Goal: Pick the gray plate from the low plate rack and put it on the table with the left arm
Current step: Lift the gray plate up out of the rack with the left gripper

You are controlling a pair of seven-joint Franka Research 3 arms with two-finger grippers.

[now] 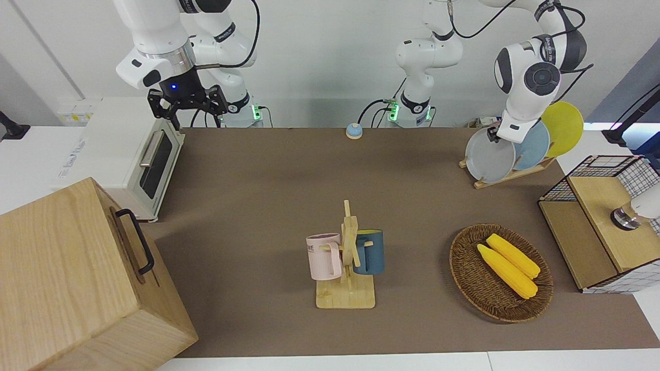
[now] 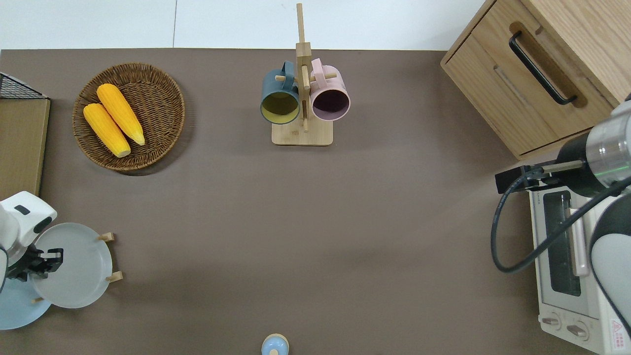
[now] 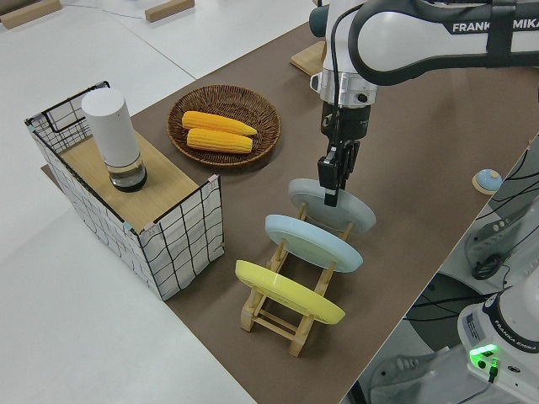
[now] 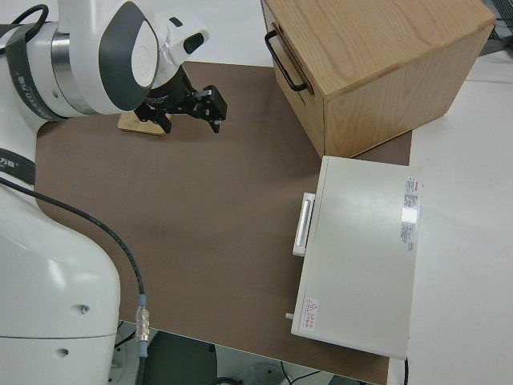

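At the left arm's end of the desk (image 1: 268,206), the gray plate (image 1: 489,155) leans in the rack (image 3: 295,316), and the left pincer (image 3: 332,178) straddles its upper rim from above, though I cannot tell whether it pinches yet. Such a rim hold would probably let the plate lift straight out of its slot. Just beside it leans the blue plate (image 3: 313,241), then the yellow plate (image 3: 289,293), with the corn basket (image 2: 129,117) farther out; the right arm is parked.

White jointed left arm w/ dark gray joint caps (image 1: 533,77) bends downward, its small black left gripper (image 3: 332,178) pointing down, fingers close together round a rim edge, while white right arm w/ blue wrist light (image 1: 160,49) is parked, its black gripper (image 1: 188,103) spread wide.
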